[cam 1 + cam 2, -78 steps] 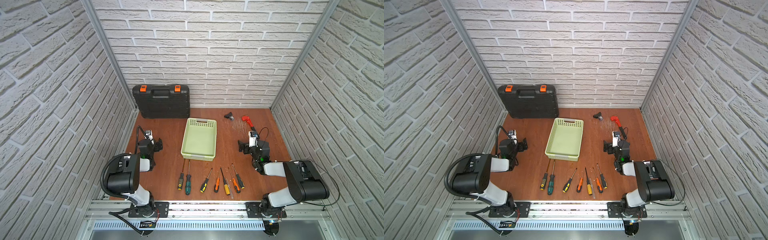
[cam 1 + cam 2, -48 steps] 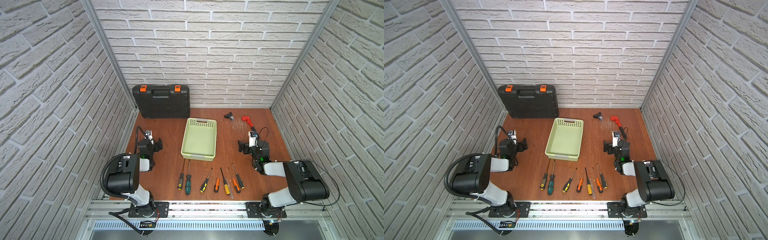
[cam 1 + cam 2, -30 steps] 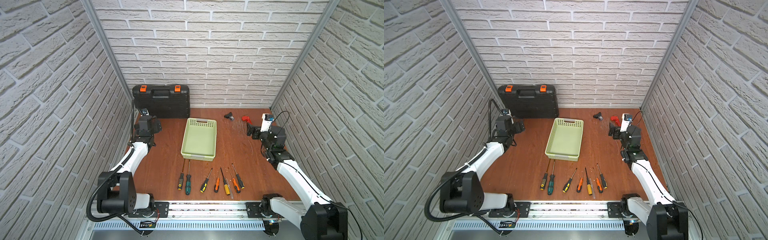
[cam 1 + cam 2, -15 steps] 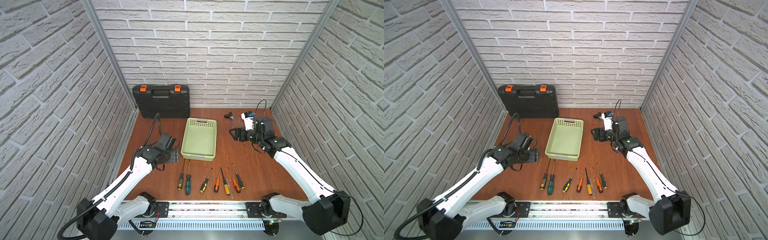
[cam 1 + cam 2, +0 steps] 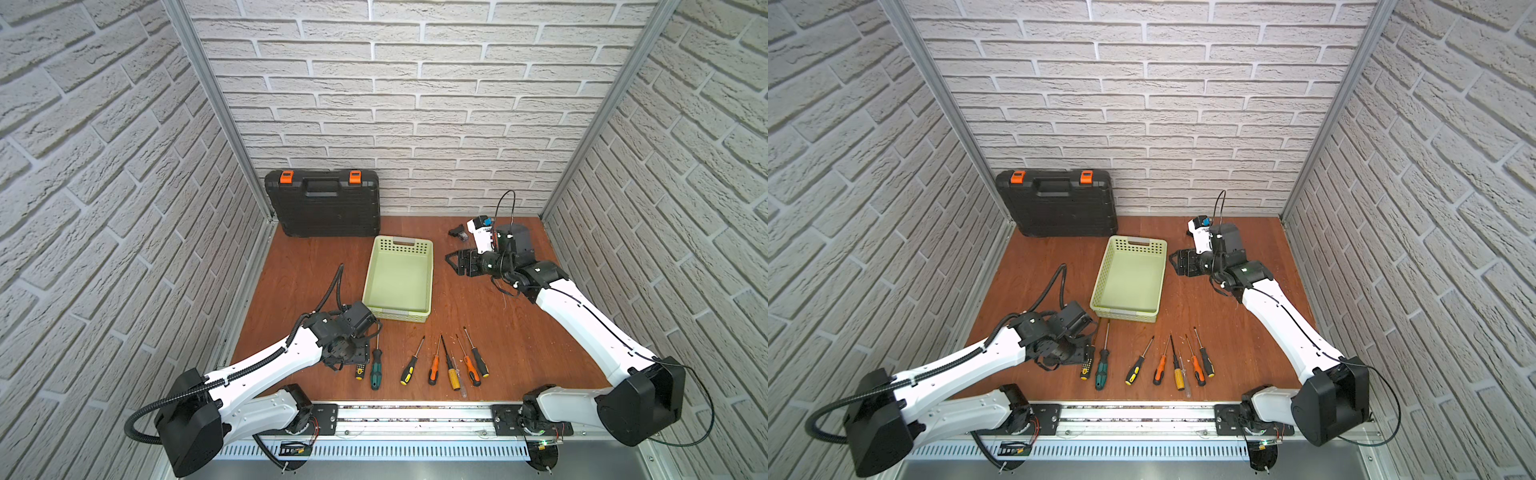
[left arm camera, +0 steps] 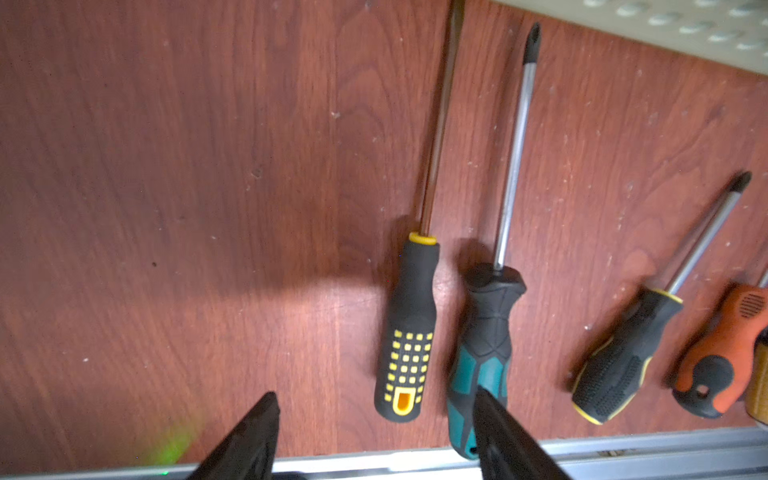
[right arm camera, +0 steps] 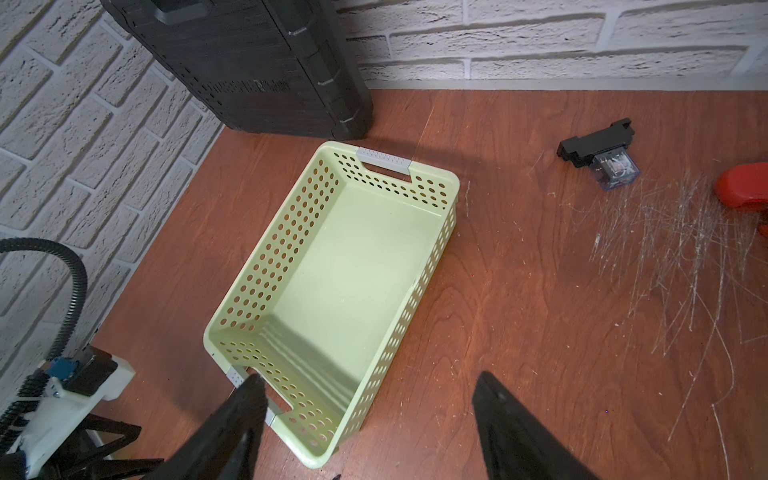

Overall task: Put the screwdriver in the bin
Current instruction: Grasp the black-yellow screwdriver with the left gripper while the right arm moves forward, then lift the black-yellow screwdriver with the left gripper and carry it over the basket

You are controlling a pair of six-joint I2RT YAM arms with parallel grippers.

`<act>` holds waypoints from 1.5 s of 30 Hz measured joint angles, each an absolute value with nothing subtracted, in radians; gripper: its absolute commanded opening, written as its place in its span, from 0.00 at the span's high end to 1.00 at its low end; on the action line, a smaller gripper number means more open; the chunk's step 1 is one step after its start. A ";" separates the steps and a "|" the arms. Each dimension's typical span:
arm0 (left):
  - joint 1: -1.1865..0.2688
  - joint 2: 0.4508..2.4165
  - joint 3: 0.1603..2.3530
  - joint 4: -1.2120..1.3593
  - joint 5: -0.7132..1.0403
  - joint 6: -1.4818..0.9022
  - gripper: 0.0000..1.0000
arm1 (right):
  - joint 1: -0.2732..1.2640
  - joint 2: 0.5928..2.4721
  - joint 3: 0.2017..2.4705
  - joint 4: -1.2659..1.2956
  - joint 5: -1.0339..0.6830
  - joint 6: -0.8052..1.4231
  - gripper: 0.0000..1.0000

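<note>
Directly ahead of the left gripper (image 6: 374, 395) — jaws spread, gripping nothing — lies the black-and-yellow screwdriver (image 6: 409, 328); its tip runs off frame, and in both top views the arm covers part of it

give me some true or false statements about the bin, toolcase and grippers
1. The shallow pale green perforated plastic bin is empty. True.
2. The black plastic toolcase with orange latches lies open. False: it stands upright, shut.
3. The left gripper is open near the black screwdriver with yellow squares on its handle. True.
4. The right gripper holds a screwdriver. False: it is open and empty, near the bin.
</note>
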State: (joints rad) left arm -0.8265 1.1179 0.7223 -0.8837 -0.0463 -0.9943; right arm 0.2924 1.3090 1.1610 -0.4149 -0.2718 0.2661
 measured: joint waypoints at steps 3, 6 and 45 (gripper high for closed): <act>-0.827 1.151 0.699 -0.833 -0.029 -1.000 0.31 | 0.292 1.309 1.161 -0.414 -0.275 0.272 0.22; -0.833 1.184 0.667 -0.801 -0.016 -1.006 0.32 | 0.292 1.309 1.161 -0.414 -0.280 0.274 0.22; -0.857 1.333 0.642 -0.711 0.002 -1.032 1.00 | 0.295 1.298 1.150 -0.439 -0.310 0.299 0.28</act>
